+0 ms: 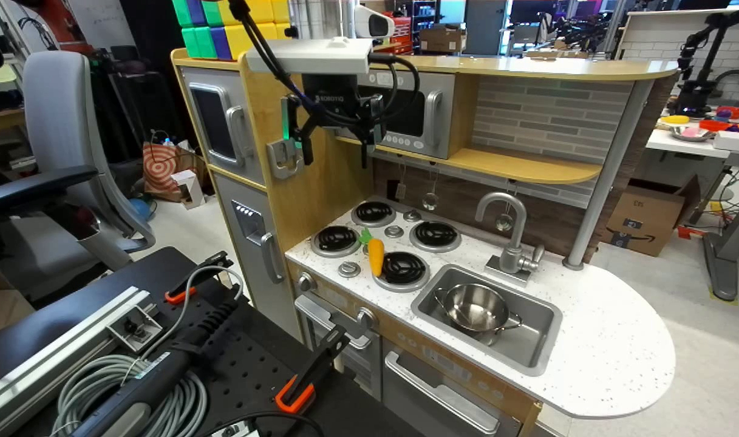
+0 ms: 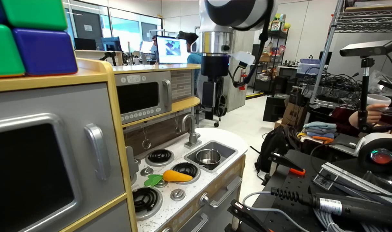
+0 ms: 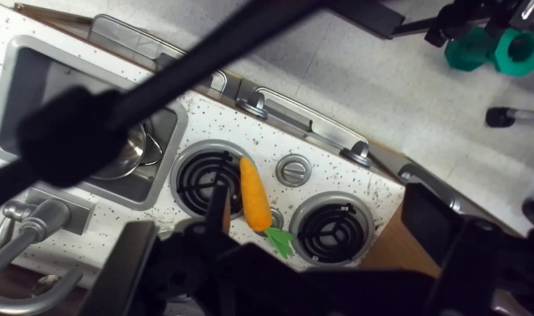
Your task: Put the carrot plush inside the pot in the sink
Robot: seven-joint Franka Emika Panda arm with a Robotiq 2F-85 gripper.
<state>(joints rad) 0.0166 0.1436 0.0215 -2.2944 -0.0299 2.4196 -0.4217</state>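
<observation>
The orange carrot plush with green leaves lies on the toy stove in both exterior views (image 1: 376, 258) (image 2: 176, 176). Its tip rests over a burner's edge and its leaf end is near a knob. It also shows in the wrist view (image 3: 254, 197). The shiny silver pot (image 1: 475, 306) (image 2: 208, 158) stands in the grey sink (image 1: 530, 337) (image 2: 227, 152). In the wrist view a dark blurred bar partly hides the pot (image 3: 133, 156) and the sink (image 3: 5, 96). My gripper (image 1: 337, 155) (image 2: 209, 112) (image 3: 317, 195) is open and empty, high above the counter, apart from the carrot.
A silver faucet (image 1: 515, 237) rises behind the sink. Black burners (image 1: 435, 234) and knobs surround the carrot. A toy microwave (image 1: 405, 115) and a wooden shelf (image 1: 527, 167) hang behind. A tall cabinet side (image 1: 314, 176) bounds the stove. A black table (image 1: 254, 364) with cables stands in front.
</observation>
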